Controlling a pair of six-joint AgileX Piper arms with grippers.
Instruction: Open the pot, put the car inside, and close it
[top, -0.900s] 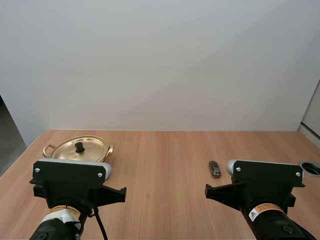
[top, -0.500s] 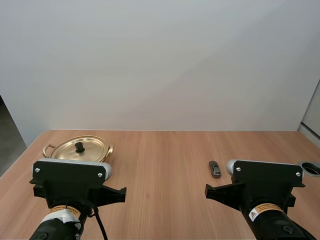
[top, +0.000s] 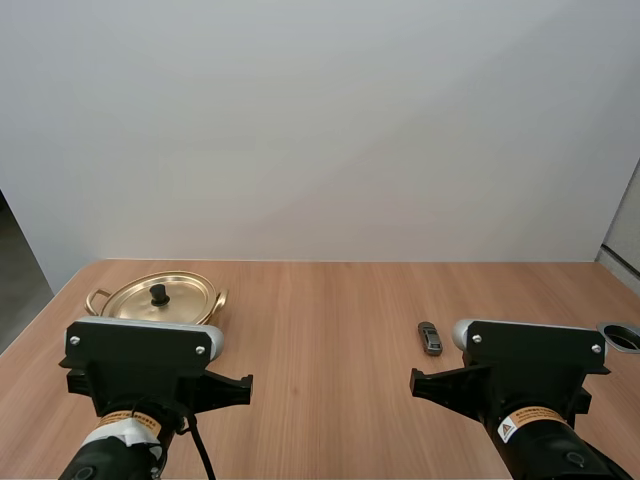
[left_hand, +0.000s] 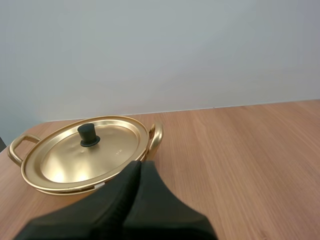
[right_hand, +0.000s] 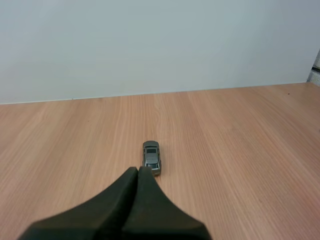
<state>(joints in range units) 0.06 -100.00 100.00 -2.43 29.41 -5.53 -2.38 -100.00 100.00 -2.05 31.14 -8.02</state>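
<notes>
Both sets of fingers are pressed together on nothing. My left end effector (left_hand: 139, 166) sits just in front of the pot (left_hand: 156, 139), whose lid (left_hand: 65, 161) is on. My right end effector (right_hand: 138, 171) points at the car (right_hand: 151, 157), close ahead on the counter (top: 330, 310), well apart from the pot.

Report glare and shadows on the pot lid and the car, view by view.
Left wrist view: the lid shows a soft sheen, no harsh glare. Right wrist view: the car casts only a faint shadow on the table. High view: light is even over the pot.
</notes>
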